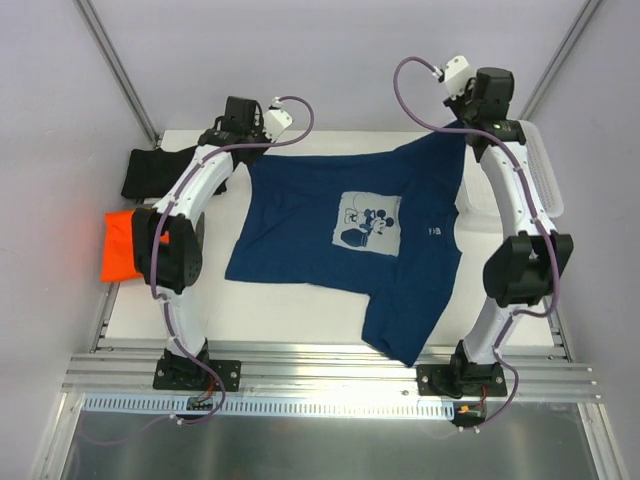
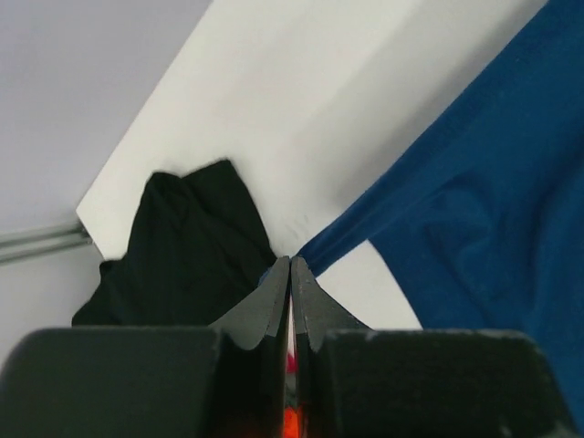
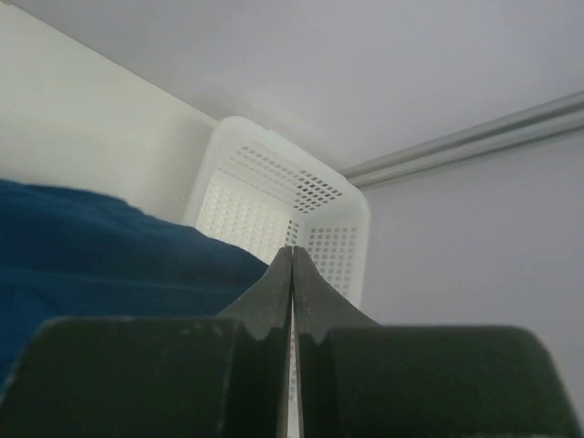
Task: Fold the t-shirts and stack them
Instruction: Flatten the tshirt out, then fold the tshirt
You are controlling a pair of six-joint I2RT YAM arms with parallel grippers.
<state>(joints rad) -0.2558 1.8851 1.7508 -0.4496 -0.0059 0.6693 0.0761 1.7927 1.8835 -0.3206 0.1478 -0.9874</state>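
navy t-shirt [image 1: 290, 230] spread open, white print [image 1: 367, 222] facing up

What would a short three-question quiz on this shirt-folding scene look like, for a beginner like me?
1. True or false: the navy t-shirt lies folded inside the white basket.
2. Which cloth does the left gripper pinch? A) black B) orange C) navy
3. How many t-shirts show in the top view?

Key
1. False: it lies spread open on the table, beside the basket.
2. C, at one corner.
3. Three: the navy one, an orange t-shirt and a black t-shirt.
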